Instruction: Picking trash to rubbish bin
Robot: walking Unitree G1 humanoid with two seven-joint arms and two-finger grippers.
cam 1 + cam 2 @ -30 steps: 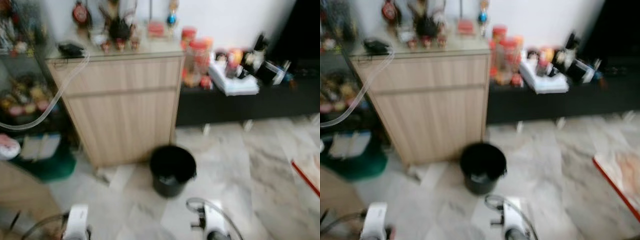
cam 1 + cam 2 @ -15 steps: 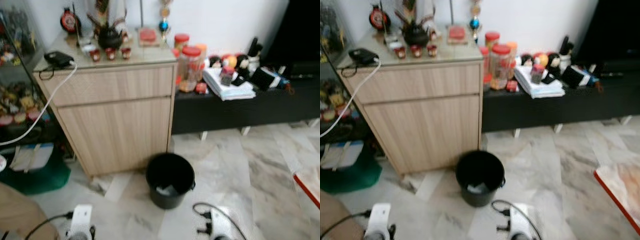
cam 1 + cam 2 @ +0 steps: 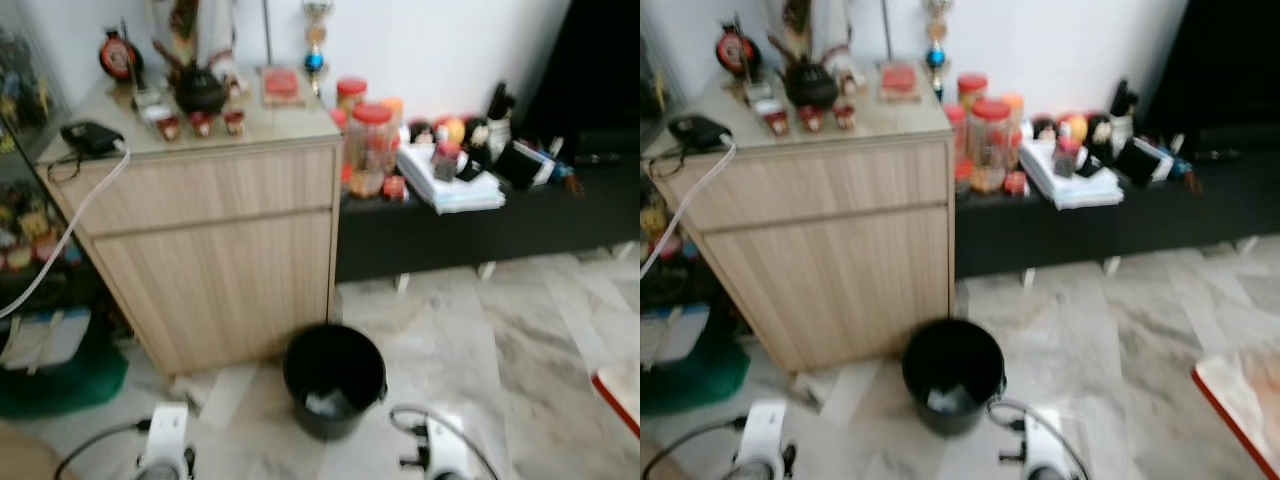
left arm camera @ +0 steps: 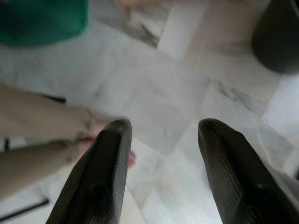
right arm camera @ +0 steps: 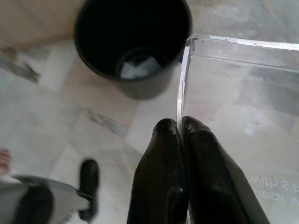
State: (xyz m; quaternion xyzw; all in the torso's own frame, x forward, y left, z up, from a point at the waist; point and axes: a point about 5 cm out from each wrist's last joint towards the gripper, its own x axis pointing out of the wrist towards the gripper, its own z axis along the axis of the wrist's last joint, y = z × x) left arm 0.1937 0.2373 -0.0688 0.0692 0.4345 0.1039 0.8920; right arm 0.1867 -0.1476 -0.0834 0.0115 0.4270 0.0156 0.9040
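Right gripper [image 5: 181, 128] low, fingers pinched together on the edge of a clear plastic container [image 5: 238, 102], just beside the black bin [image 5: 133, 44]; white scrap inside it. Left gripper [image 4: 161, 135] spread apart over bare marble floor [image 4: 159, 93]. Bin stands near the wooden cabinet [image 3: 215, 250].

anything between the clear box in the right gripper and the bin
Nothing visible. The right gripper is shut on the edge of the clear box, and the black bin stands open on the floor just ahead, with only bare marble between them. The bin already holds some white trash.
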